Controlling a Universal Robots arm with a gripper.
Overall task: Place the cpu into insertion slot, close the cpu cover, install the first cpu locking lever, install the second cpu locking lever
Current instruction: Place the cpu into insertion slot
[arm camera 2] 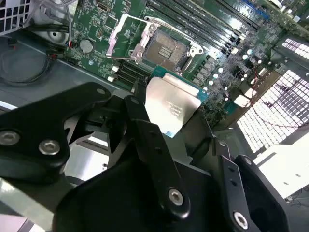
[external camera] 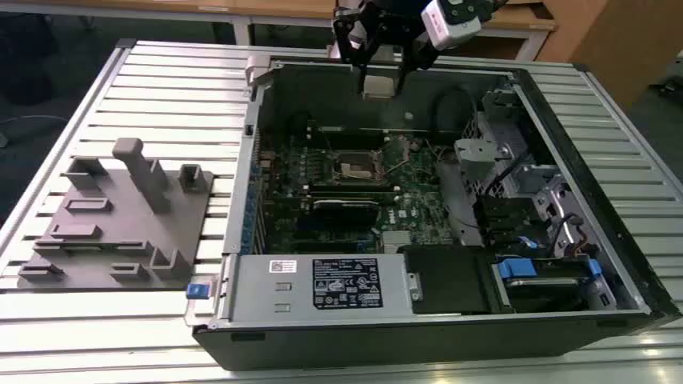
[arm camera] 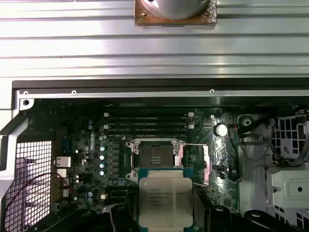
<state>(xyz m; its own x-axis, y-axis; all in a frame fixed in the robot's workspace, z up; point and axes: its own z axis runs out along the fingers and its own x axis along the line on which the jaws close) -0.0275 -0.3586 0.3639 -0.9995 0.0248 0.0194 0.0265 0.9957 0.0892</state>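
**Exterior view.** Item: gripper (external camera: 379, 78), closed on the cpu (external camera: 379, 88). It hangs high over the open computer case (external camera: 427, 348), well apart from the insertion slot (external camera: 357, 168) and on the slot's far-wall side. Hazard for you: the chip has a long way to travel, and if it slips in the grip it will reach the slot off line.

**Second wrist view.** Item: cpu (arm camera 2: 174, 108), pinched by its edges between the black fingers (arm camera 2: 140, 116). The cpu cover (arm camera 2: 126, 34) stands raised just beside the slot (arm camera 2: 166, 48). Hazard: a finger or a corner of the chip could catch on that lifted frame on the way down.

**First wrist view.** Item: cpu (arm camera: 165, 200), seen just short of the slot (arm camera: 155, 159), with its edges roughly square to the slot's rim. Hazard: if you press it home slightly offset or wrongly turned, it could damage the contacts in the slot's dark centre.
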